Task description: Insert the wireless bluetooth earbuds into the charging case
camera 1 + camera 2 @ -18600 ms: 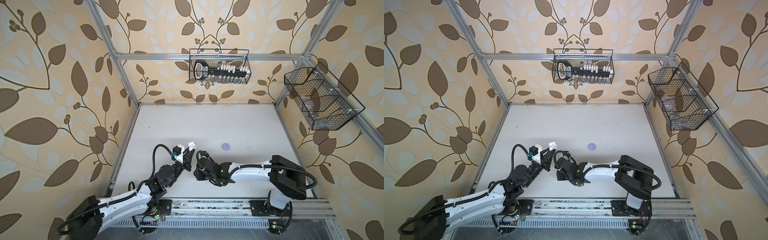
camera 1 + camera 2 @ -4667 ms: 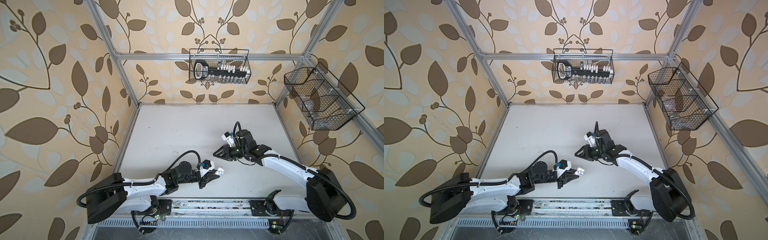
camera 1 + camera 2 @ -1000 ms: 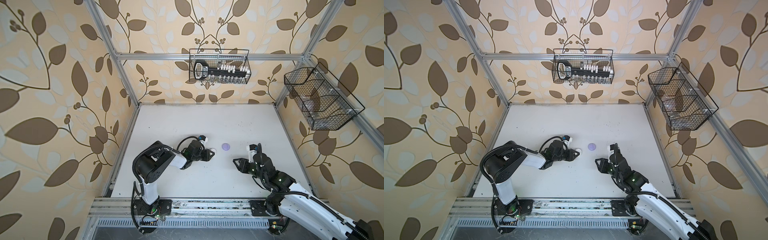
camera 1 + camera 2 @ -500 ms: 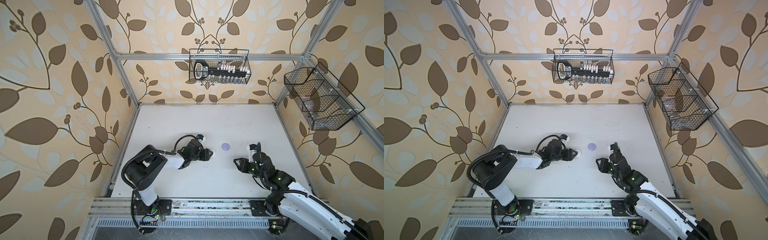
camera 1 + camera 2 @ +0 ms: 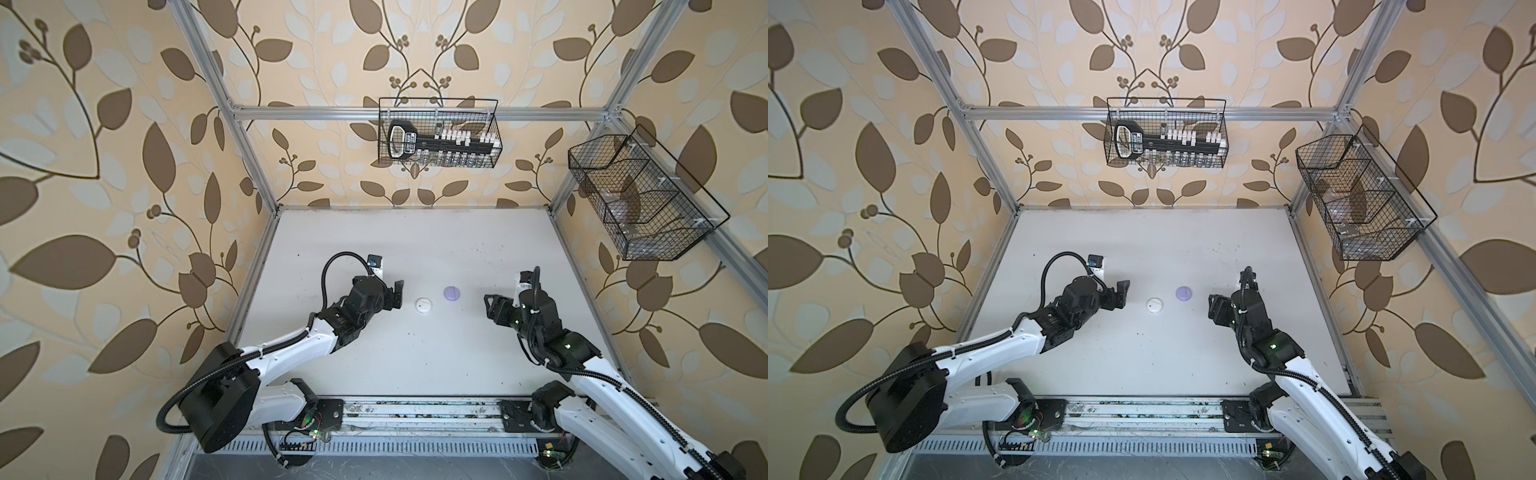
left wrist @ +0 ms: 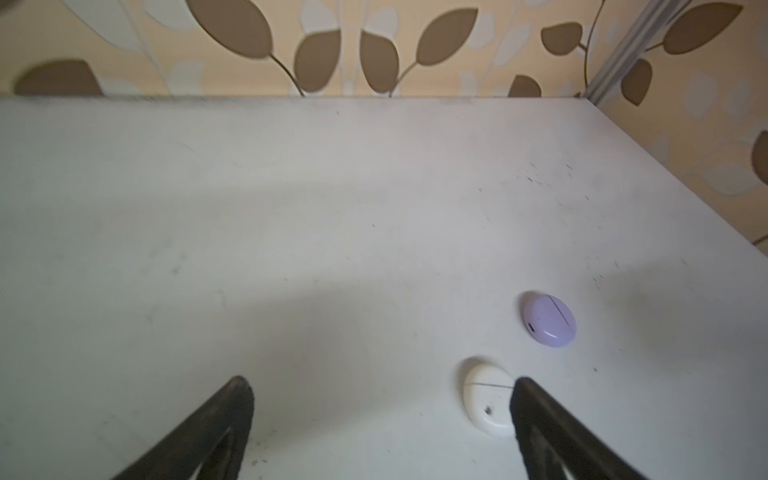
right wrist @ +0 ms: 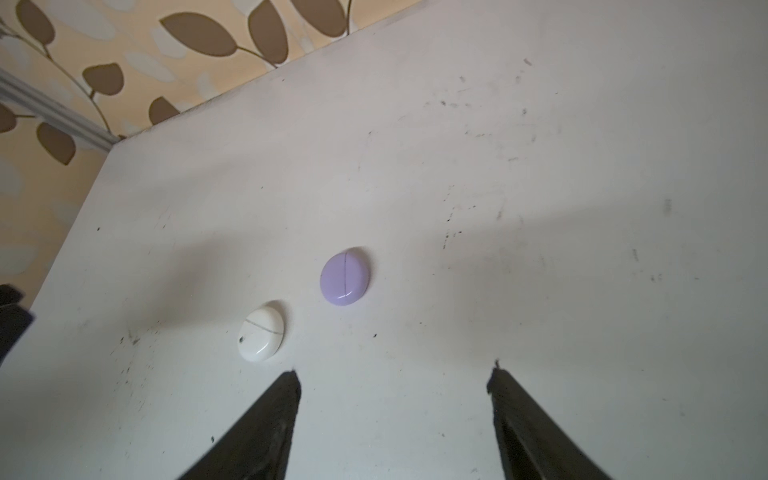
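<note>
Obs., left to right.

- Left gripper [image 5: 397, 296]: jaws wide, nothing between them. It sits at 9 o'clock of the white charging case [image 5: 424, 306], near but apart in both top views. In the left wrist view one finger [image 6: 540, 415] overlaps the case edge; I cannot tell contact from that view alone.
- White case: lid shut, seam line closed, flat on the table [image 5: 415, 249].
- Lilac charging case [image 5: 451, 293]: at 2 o'clock of the white one, just beside it, not touching. Lid shut too.
- Right gripper [image 5: 490, 308]: jaws apart and empty, at 4 o'clock of the lilac case, well apart from it.
- Earbuds: none visible on the table or in either gripper. Judged: seated inside the shut cases.

Step in hand (judged): clearing away from finished cases.

Method notes: lift each wrist up before pulling back, so no fingertip drags a case. The left side is the tighter one; move it toward 9 o'clock, not across. The cases are light and smooth and would skate at a nudge.
</note>
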Robot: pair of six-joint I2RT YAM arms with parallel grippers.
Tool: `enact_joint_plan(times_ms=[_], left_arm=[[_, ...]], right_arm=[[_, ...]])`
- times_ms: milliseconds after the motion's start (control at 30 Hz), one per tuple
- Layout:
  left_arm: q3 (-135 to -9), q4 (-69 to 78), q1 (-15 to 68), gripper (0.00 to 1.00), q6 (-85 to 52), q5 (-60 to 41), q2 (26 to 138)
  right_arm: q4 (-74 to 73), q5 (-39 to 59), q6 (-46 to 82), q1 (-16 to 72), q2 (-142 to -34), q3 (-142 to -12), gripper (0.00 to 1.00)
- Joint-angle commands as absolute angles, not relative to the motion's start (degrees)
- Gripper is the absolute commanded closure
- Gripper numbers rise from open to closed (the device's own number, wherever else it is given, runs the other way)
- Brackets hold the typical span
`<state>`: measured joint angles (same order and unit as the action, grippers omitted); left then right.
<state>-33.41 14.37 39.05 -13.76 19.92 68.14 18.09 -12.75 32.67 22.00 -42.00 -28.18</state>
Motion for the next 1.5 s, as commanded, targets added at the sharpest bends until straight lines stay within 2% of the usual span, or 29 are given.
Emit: enact_joint_plan(times_ms=[0,167,367,467,700,867,1033,1133,1300,1467], left_arm=[[-30.5,14.6,37.3,0.01,-4.3,34.5,63.4],[-18.6,31.6,31.0,0.01,-1.4,36.6,55.9],[-14.5,41.4,24.9,0.01,2.7,36.1,58.9],[-15.5,41.2,23.4,0.02,6.5,36.7,61.3],[-12.0,43.6,15.7,0.02,2.7,30.6,63.3],[-11.3,49.5,9.8,0.01,1.8,23.9,69.8],[-12.1,58.1,4.0,0.01,1.6,13.7,80.3],[-17.4,50.7,2.7,0.01,3.2,6.6,84.8],[-18.9,48.2,1.2,0.01,2.3,4.8,85.4],[-20.5,45.9,0.1,0.01,1.0,5.2,85.9]], right_arm=[[15.9,-19.2,29.4,19.4,-42.7,-29.8,0.25],[13.0,-19.2,29.0,13.3,-42.8,-29.9,0.21],[6.6,-23.1,23.5,11.0,-41.2,-26.8,0.2],[0.2,-25.3,19.4,11.9,-37.9,-22.2,0.2],[-8.1,-26.5,12.0,12.8,-32.5,-13.7,0.19],[-14.4,-30.3,8.6,14.7,-36.3,-10.7,0.2],[-30.0,-31.6,4.0,15.3,-42.3,-5.8,0.2],[-35.3,-31.6,1.4,14.2,-48.4,-5.9,0.2],[-46.1,-29.7,-2.3,12.6,-57.3,-5.8,0.2],[-53.3,-22.3,-1.3,7.6,-62.2,-5.7,0.21]])
